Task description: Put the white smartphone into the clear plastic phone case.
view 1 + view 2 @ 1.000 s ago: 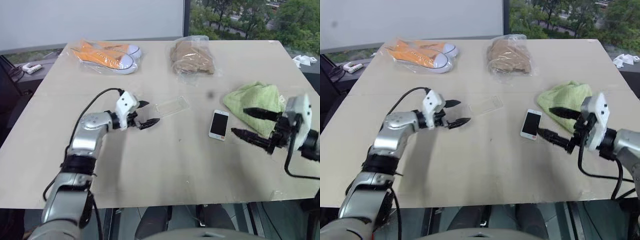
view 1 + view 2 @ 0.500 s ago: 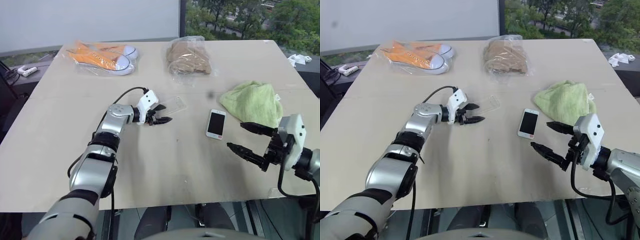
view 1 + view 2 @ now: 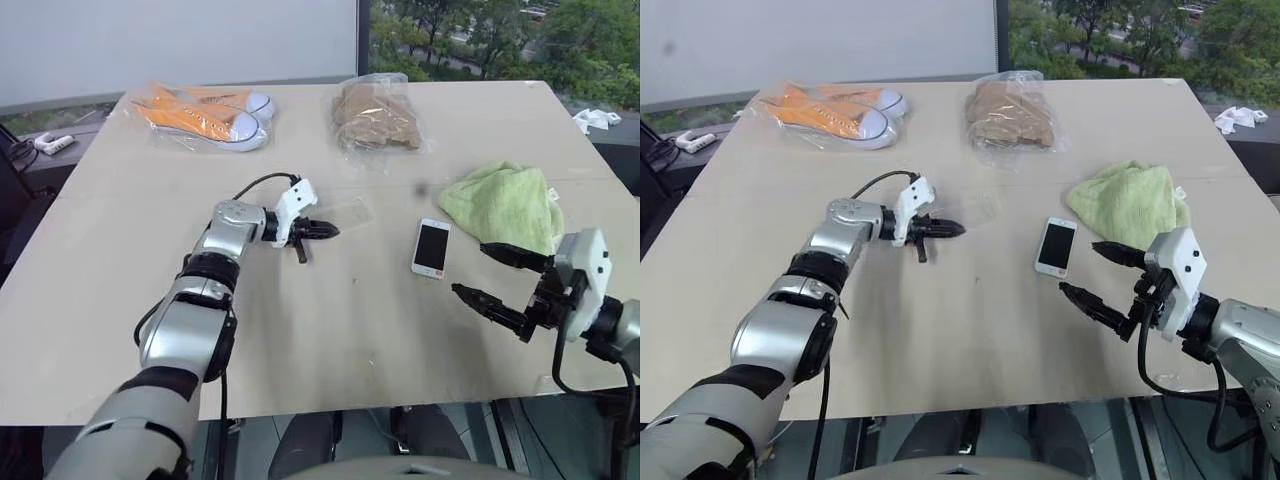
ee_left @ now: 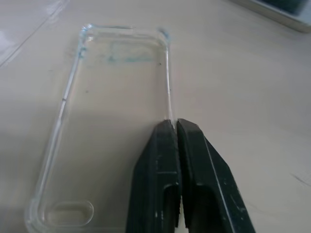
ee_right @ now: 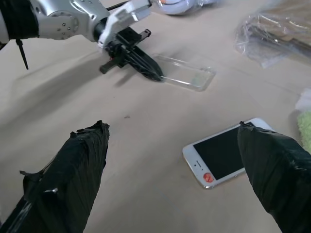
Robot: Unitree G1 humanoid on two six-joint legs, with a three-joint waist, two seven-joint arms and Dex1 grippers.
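Observation:
The white smartphone (image 3: 432,248) lies screen up on the table, right of centre. The clear plastic phone case (image 3: 345,212) lies flat to its left. My left gripper (image 3: 330,231) points right, shut at the case's near long side. In the left wrist view the case's thin rim (image 4: 167,82) runs straight into the seam between the closed fingers (image 4: 163,165). My right gripper (image 3: 469,268) hovers open just right of the phone, nothing between its fingers (image 5: 77,165); the right wrist view shows the phone (image 5: 221,158) and the case (image 5: 187,73) beyond them.
A green cloth (image 3: 505,205) lies crumpled right of the phone, close to my right gripper. Orange shoes in a clear bag (image 3: 205,110) and a bagged brown item (image 3: 375,115) sit at the far side of the table (image 3: 330,340).
My left gripper's fingers have closed, from wide open to shut, while the hand reached right to the case's edge. The right gripper has stayed open and almost still.

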